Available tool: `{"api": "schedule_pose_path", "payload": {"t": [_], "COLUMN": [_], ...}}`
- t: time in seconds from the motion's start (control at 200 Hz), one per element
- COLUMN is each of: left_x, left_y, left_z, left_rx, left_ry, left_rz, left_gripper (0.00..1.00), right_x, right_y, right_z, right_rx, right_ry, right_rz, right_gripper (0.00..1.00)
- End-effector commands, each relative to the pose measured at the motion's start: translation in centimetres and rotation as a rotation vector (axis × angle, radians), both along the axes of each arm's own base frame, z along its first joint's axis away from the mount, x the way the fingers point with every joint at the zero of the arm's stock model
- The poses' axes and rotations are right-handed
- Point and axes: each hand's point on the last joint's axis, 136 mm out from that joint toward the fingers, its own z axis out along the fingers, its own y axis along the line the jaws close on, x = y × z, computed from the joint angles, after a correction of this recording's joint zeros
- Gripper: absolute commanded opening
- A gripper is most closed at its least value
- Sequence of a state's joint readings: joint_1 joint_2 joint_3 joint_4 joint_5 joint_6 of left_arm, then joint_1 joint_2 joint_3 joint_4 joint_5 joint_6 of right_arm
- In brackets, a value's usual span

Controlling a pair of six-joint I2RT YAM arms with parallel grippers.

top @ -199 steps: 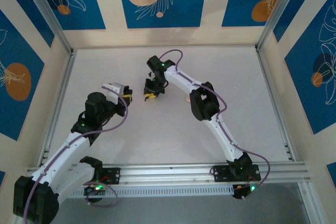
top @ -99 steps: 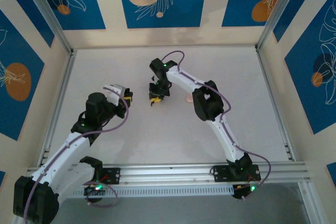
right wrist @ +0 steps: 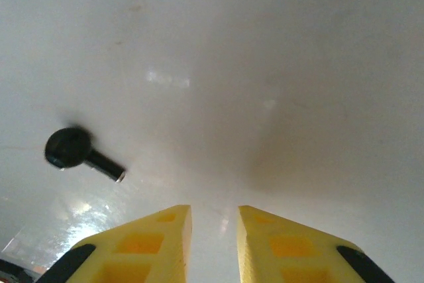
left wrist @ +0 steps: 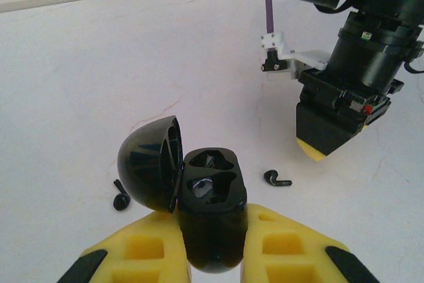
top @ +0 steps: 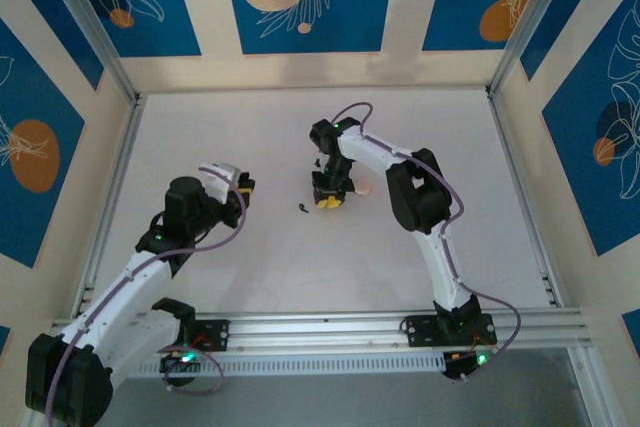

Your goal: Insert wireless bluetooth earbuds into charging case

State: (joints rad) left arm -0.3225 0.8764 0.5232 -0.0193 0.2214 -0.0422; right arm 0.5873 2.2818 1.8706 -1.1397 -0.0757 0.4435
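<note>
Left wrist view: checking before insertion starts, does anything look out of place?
The charging case sits open in the left gripper, sockets apparently empty; both earbuds lie loose on the table, one beside the lid, one on the other side.

The rounded black charging case [left wrist: 211, 243] was glossy, mirror-smooth plastic. The tiny black comma-shaped earbud [right wrist: 69, 147] shone likewise. The white tabletop [right wrist: 298, 64] looked smooth with a soft sheen; the yellow finger pads [left wrist: 152, 250] were matt.

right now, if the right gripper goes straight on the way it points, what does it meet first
Probably the bare table: the right gripper aims at it, and the earbud lies off to one side of that line.
</note>
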Motion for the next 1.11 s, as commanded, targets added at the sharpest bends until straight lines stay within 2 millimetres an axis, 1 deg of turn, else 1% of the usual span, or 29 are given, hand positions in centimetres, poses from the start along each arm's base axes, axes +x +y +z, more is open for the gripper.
{"api": "schedule_pose_path", "payload": {"t": [0.0,0.085,0.15,0.375,0.54,0.68,0.81,1.005,1.1], "left_x": [0.3,0.4,0.3,0.2,0.1,0.0,-0.1,0.0,0.0], "left_y": [-0.1,-0.1,-0.1,-0.1,0.1,0.2,0.2,0.2,0.2], "left_z": [1.4,1.5,1.6,1.9,2.2,2.4,2.5,2.5,2.5], "left_rx": [-0.005,-0.007,-0.008,-0.018,-0.016,-0.012,-0.009,-0.01,-0.01], "left_ry": [-0.033,-0.031,-0.03,-0.019,-0.017,-0.021,-0.019,-0.016,-0.013], "left_rz": [-0.02,-0.017,-0.015,-0.01,-0.005,-0.002,-0.001,-0.001,-0.003], "left_gripper": [0.16,0.16,0.16,0.16,0.16,0.16,0.16,0.16,0.16], "right_x": [-0.1,-0.1,0.0,0.3,1.1,1.5,1.3,0.3,0.2], "right_y": [2.1,3.2,3.8,5.4,6.0,6.2,6.4,7.0,6.8], "right_z": [3.7,4.4,4.6,4.1,3.3,2.6,1.7,0.6,0.0], "right_rx": [0.099,0.112,0.115,0.127,0.096,0.082,0.08,0.087,0.068], "right_ry": [-0.074,-0.118,-0.151,-0.224,-0.278,-0.287,-0.266,-0.231,-0.221], "right_rz": [0.086,0.176,0.243,0.424,0.543,0.597,0.637,0.68,0.691], "right_gripper": [0.27,0.32,0.34,0.41,0.41,0.41,0.41,0.4,0.4]}}
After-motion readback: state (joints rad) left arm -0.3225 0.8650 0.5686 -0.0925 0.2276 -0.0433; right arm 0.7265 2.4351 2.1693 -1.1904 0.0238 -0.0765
